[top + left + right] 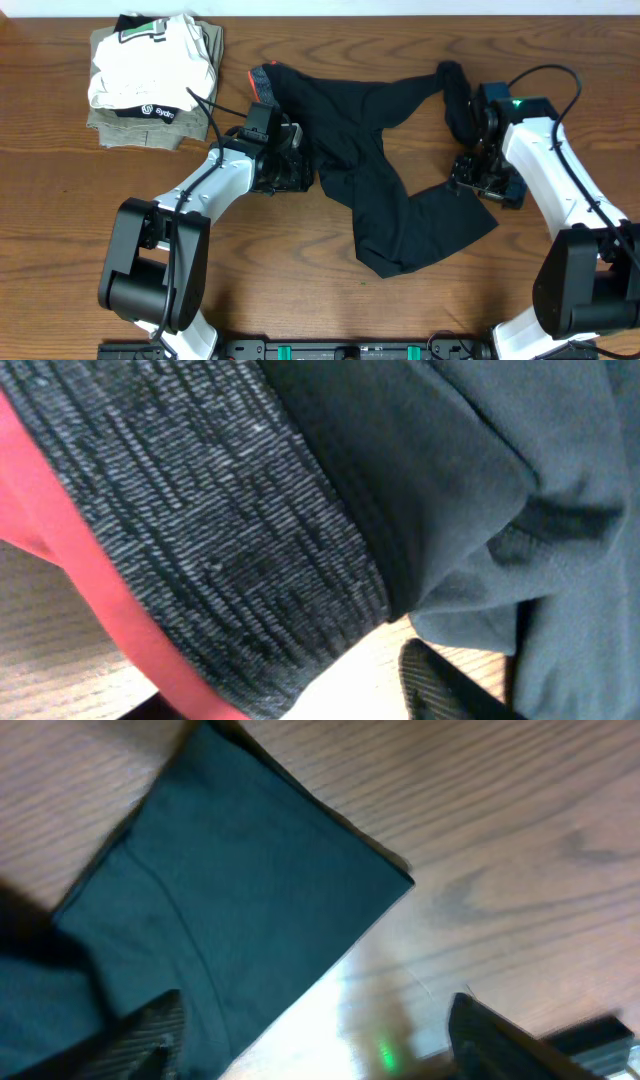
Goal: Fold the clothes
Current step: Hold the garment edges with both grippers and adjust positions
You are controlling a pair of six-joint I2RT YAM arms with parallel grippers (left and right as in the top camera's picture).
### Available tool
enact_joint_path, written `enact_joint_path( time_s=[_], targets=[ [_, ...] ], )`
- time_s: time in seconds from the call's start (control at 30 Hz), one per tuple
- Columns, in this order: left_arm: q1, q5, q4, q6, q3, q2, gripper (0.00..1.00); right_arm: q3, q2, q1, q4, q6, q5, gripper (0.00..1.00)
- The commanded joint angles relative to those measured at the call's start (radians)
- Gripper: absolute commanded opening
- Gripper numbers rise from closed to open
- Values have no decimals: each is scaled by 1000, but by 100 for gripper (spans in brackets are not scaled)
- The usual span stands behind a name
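The clothes (pixel 380 170), black long-legged pants, lie crumpled across the middle of the table, with the grey, red-lined waistband (pixel 262 82) at the upper left. My left gripper (pixel 293 162) is at the pants' left edge, below the waistband. In the left wrist view the waistband (pixel 220 530) fills the left half of the frame and its lower edge hangs between my parted jaws; one finger (pixel 450 685) shows, with bare table between it and the cloth. My right gripper (pixel 470 178) stands open at a leg end (pixel 240 890), and that hem lies below its left finger (pixel 150 1025).
A stack of folded garments (pixel 150 75), white on khaki, sits at the back left. The other pant leg (pixel 455 95) runs up beside the right arm. Wooden table (pixel 300 300) lies in front of the pants.
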State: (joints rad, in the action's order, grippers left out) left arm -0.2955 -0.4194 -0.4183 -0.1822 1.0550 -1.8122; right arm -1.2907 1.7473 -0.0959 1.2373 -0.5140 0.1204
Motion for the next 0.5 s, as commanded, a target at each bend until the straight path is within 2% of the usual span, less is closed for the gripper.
enact_joint_path(
  time_s=[0.0,0.1,0.2,0.3,0.47],
  targets=[
    [2,-12,-2,13,-2,-6,47,50,-3,-12,-40,-13,2,75],
    [2,-16,-6,13,-2,-6,42,75,-3,-12,-93,-13,2,75],
    [2,-16,-8,13,-2,-6,27,85,-3,-12,-149,-13,2,78],
    [2,-16,-10,2,-2,-6,6,85,-3,-12,-212,-3,2,84],
    [2,-45,-10,2,-2,-6,6,85,-1,-12,-283,23,2,85]
  ],
)
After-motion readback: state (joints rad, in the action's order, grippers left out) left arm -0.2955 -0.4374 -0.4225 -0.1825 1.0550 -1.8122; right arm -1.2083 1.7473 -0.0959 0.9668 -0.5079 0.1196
